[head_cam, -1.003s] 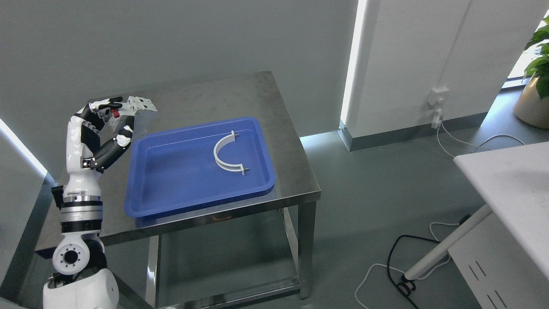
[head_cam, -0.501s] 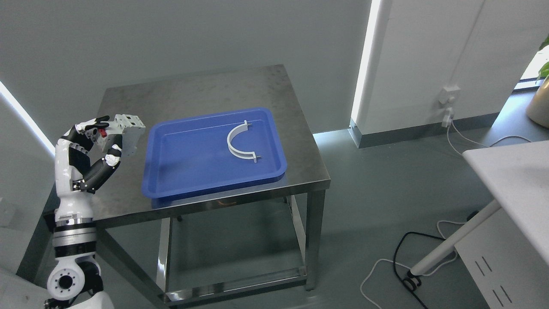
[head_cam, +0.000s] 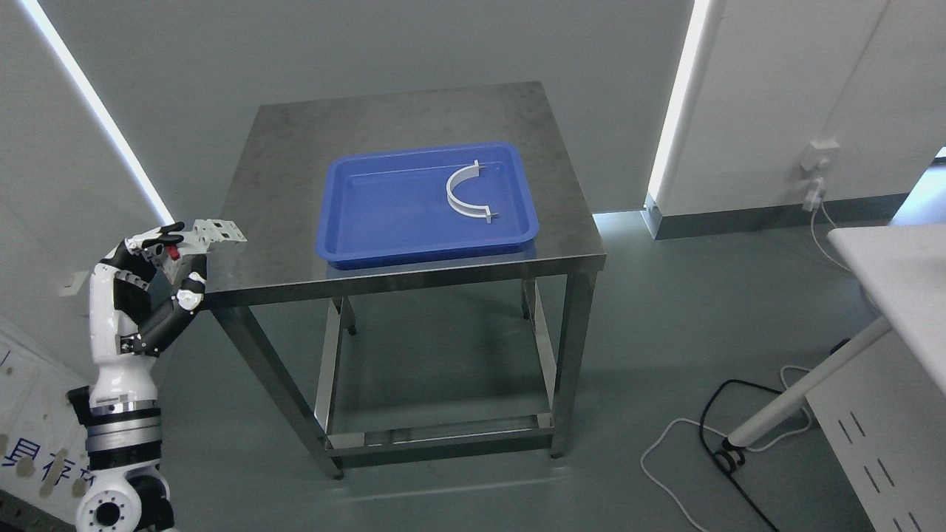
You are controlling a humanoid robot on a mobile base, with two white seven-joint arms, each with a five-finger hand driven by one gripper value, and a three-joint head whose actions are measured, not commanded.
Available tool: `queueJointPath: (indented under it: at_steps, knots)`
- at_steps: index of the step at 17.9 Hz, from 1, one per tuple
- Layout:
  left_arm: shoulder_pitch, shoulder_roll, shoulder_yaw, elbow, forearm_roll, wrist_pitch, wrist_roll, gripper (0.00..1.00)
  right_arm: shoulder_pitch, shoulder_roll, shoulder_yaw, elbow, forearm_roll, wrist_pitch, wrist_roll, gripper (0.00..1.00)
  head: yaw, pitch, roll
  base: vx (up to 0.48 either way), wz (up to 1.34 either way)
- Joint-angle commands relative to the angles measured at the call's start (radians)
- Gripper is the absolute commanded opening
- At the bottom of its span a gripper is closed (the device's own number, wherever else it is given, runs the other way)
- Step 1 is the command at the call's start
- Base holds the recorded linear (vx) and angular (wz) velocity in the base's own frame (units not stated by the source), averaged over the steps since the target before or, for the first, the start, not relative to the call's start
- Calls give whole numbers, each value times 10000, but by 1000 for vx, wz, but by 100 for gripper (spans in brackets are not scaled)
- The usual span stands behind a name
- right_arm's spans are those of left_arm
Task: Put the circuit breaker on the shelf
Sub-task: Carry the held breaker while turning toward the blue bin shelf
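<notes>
Left hand (head_cam: 166, 255) raised beside the table's (head_cam: 414, 118) near-left corner, fingers (head_cam: 159, 235) curled from above and thumb from below, pinching the circuit breaker (head_cam: 207, 235). Breaker is grey-white with a red toggle facing the palm; held clear of the tabletop, just off its edge, presumably for carrying to the shelf. Only the edge of a storage shelf in view. Blue tray (head_cam: 355, 244) sits mid-table, holding only a white curved bracket (head_cam: 462, 193). Right hand not visible.

One circuit breaker (head_cam: 207, 238), one blue tray (head_cam: 384, 222), one white curved bracket (head_cam: 464, 193), seemingly plastic, one steel table (head_cam: 295, 148).
</notes>
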Motion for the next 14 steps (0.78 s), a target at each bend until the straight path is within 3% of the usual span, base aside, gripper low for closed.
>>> queueJointPath:
  at_steps: [1,14]
  knots:
    - [141,144,12,-226,-179,11,41,5,-5,-175,0,0,0,-7,-25,100,0,0,0,-262,-25]
    - [202,144,-96,-624,-179,-250,102,5,-5,-175,0,0,0,-7,-25,100,0,0,0,-267,-31]
